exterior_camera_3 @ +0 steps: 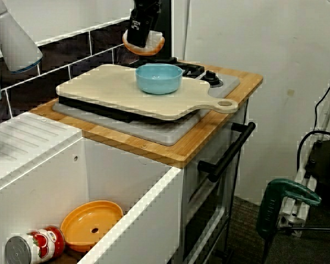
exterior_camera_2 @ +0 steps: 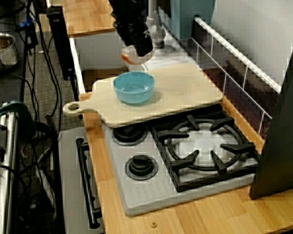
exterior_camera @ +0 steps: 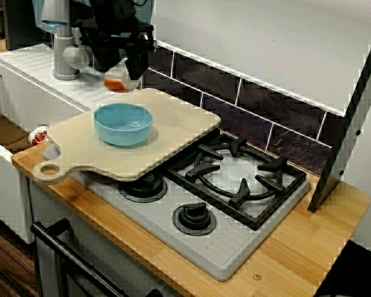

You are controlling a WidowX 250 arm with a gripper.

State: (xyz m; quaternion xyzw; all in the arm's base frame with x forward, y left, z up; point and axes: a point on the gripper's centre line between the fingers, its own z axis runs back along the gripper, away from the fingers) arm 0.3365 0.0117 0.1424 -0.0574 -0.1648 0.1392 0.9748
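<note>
Since the hand (exterior_camera: 128,69) is clamped on a small orange thing (exterior_camera: 116,83) up in the air over the edge of the cutting board (exterior_camera: 179,120), close to the blue bowl (exterior_camera: 123,124), I'd reckon a firm, level grip matters most.

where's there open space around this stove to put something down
The cutting board is bare between the blue bowl and its edge over the stove grate, and again between bowl and handle hole. The wooden counter past the grate is open. Crowded behind the bowl: the gripper holds an orange object there.
</note>
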